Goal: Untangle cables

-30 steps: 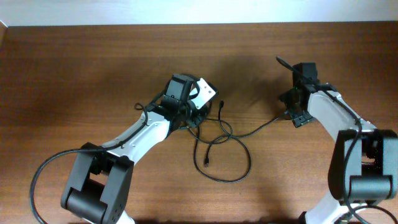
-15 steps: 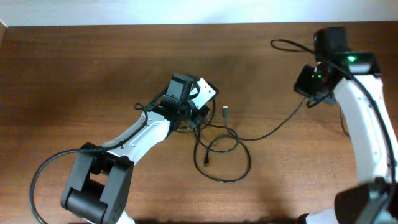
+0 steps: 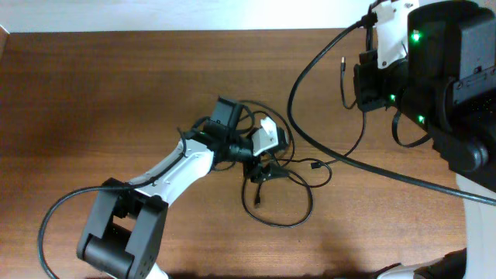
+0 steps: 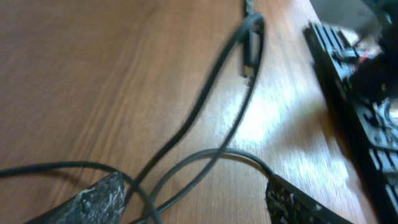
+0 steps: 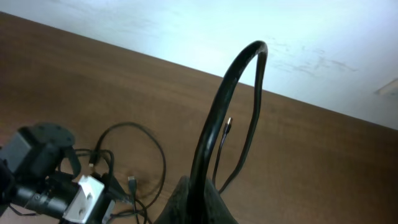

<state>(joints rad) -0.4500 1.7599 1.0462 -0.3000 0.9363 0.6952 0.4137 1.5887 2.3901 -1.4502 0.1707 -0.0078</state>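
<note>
The cables [image 3: 263, 172] lie in a black tangle at mid table, with one loop curving toward the front. My left gripper [image 3: 269, 157] sits low over the tangle, open; its fingers [image 4: 99, 198] stand wide apart with cable strands [image 4: 208, 93] running across the wood between them. My right gripper [image 5: 198, 200] is shut on one cable, raised high above the table. That cable arcs up out of the fingers and hangs back down, its plug [image 5: 228, 124] dangling free. From overhead the same plug [image 3: 342, 60] hangs beside the raised right arm [image 3: 434, 70].
The right arm's own thick black wire [image 3: 293, 101] sweeps across the overhead view, close to the camera. A light wall [image 5: 186, 25] borders the table's far edge. Bare wood [image 3: 93, 101] spreads to the left of the tangle.
The right gripper shut on a cable end and rose high, drawing that cable up and to the right. The left gripper opened and shifted right over the tangle.
</note>
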